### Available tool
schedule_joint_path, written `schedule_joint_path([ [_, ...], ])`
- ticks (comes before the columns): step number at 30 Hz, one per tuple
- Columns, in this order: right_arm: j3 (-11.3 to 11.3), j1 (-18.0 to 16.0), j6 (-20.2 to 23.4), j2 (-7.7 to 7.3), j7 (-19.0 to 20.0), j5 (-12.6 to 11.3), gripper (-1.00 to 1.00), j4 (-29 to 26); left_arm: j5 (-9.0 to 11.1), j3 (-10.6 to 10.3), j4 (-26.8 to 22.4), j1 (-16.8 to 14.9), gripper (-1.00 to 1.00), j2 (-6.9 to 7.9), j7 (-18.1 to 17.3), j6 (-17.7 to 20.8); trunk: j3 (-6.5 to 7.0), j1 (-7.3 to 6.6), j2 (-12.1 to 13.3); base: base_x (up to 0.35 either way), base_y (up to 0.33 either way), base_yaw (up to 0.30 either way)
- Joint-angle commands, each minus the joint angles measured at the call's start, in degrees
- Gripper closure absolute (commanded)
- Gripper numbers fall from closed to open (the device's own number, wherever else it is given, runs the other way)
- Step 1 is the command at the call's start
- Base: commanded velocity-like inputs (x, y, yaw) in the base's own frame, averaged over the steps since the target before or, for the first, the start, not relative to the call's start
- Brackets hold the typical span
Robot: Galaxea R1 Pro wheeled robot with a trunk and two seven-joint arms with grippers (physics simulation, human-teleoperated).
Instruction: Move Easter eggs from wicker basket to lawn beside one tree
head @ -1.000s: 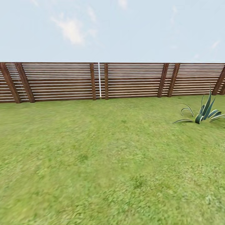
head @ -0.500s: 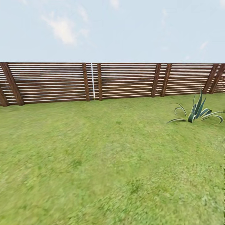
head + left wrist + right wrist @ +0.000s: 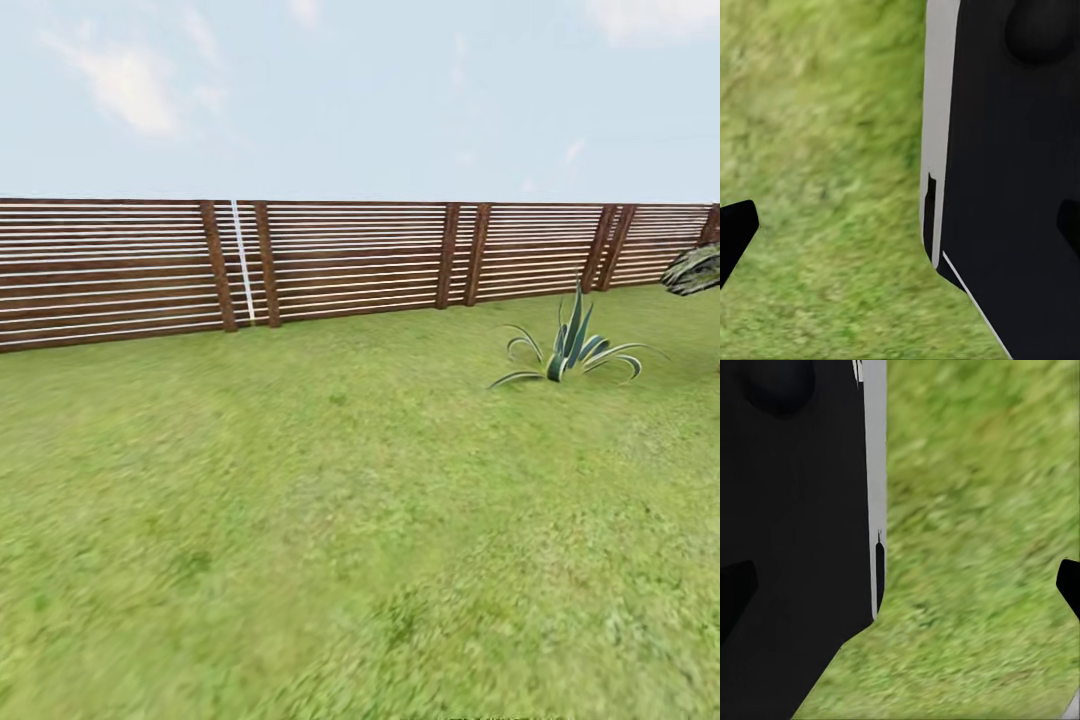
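Head view: the lawn [image 3: 330,520] runs wide and bare from the left edge back to the brown slat fence [image 3: 340,262], with a spiky green plant [image 3: 568,352] standing well to the right and a mottled leafy shape [image 3: 695,270] cut off at the right edge, too little of it showing to name. In the left wrist view the left gripper [image 3: 900,232] has one dark fingertip [image 3: 735,232] at the frame's edge and another against the black robot body [image 3: 1012,180], blurred grass beneath, jaws spread and pinching nothing. In the right wrist view the right gripper [image 3: 904,585] hangs likewise, spread over bare grass.

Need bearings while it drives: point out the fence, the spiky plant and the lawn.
fence [image 3: 350,262]: head view, on the horizontal slats.
spiky plant [image 3: 568,352]: head view, on its central leaves.
lawn [image 3: 300,520]: head view, on bare grass.
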Motion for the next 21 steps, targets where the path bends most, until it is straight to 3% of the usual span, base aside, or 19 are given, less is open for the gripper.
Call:
schedule_joint_path([
  [1,0.1,-0.08,-0.03,0.0,-0.06,0.01,-1.0,0.13,0.02,0.04,-0.11,0.03,-1.0,0.01,-0.05,0.06,-0.04,0.0,-0.02,0.038,0.0,-0.3],
  [21,0.1,-0.08,0.0,0.0,-0.06,0.01,-1.0,0.13,0.04,0.04,-0.11,0.03,-1.0,0.1,0.0,0.04,-0.04,0.0,-0.02,0.017,0.0,-0.292],
])
